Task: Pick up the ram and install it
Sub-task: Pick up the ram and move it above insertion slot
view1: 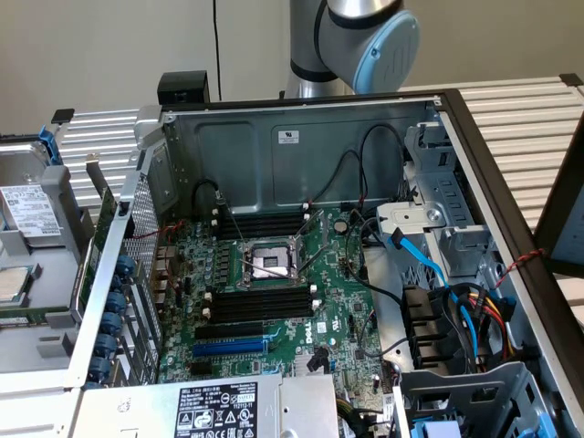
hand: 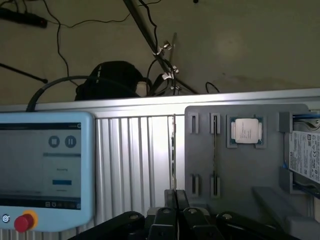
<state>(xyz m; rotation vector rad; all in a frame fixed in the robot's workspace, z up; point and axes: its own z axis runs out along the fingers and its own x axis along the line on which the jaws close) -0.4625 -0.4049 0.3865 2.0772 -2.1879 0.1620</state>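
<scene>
You are looking past the gripper (hand: 176,196) in the wrist view. Its two black fingers (hand: 170,200) are holding a thin ram stick between their tips. It is hovering over the ribbed aluminium desk (hand: 135,160), just beside the grey parts tray (hand: 200,155).

What looks to be another ram (hand: 214,160) stick is sitting in that tray. It is standing on its long edge between two pairs of holders, so you are seeing it as a thin dark line. It is lying near the gripper's tips without touching them.

Just beside that ram stick, a processor chip (hand: 246,131) is lying flat in its own square pocket. A hard drive (hand: 306,157) is resting past the chip at the tray's far side. On the other side of the gripper, a teach pendant (hand: 45,170) is showing a lit screen and a red stop button (hand: 23,222).

In the exterior view, the open computer case (view1: 301,137) is lying on its side on the desk with the motherboard (view1: 338,301) facing up. Long black memory slots (view1: 260,306) are running on both sides of the processor socket (view1: 267,262). A blue slot (view1: 228,347) is sitting between them and the labelled power supply (view1: 219,411). The arm's grey and blue joint (view1: 365,36) is rising behind the case's back wall, and the tray is lying at the exterior view's left of the case.
</scene>
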